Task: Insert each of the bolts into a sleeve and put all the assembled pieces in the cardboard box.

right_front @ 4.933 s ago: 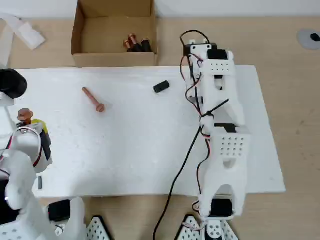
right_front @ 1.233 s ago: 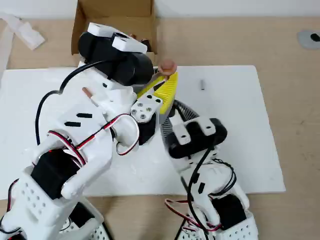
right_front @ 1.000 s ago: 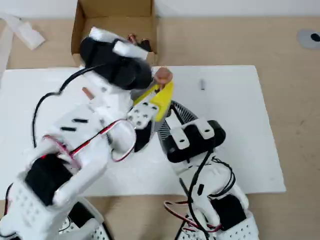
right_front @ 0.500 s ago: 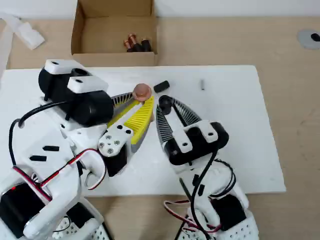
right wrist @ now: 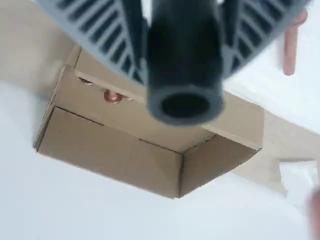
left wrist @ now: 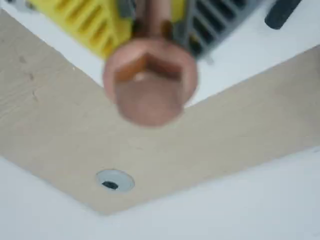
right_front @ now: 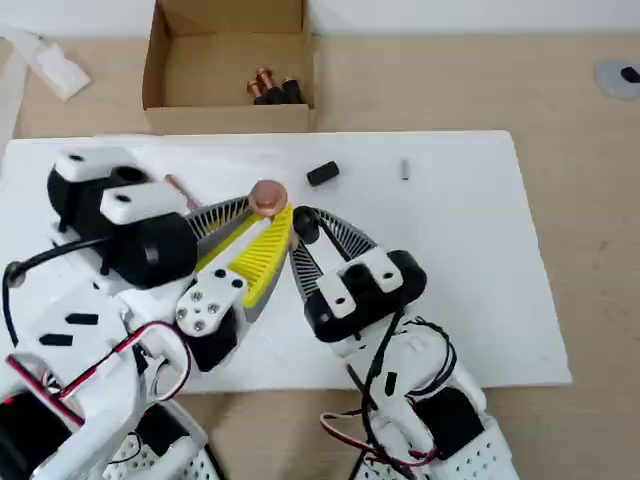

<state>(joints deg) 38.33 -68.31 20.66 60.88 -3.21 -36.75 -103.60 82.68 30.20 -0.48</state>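
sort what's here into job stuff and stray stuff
Job: held bolt, held sleeve, loose sleeve, loose bolt, cardboard box, assembled pieces inside it.
Stray: small grey pin, white scrap, grey disc.

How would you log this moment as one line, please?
left gripper shut on copper bolt | right gripper shut on black sleeve | not yet joined | spare sleeve on white board | assembled pieces in cardboard box

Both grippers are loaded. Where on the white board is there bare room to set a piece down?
Bare: the white board patch bordered by the right arm, the small grey pin and the board's right edge; also the cardboard box floor's left half. Crowded: mid-board, where the left gripper, right gripper and loose sleeve sit close.
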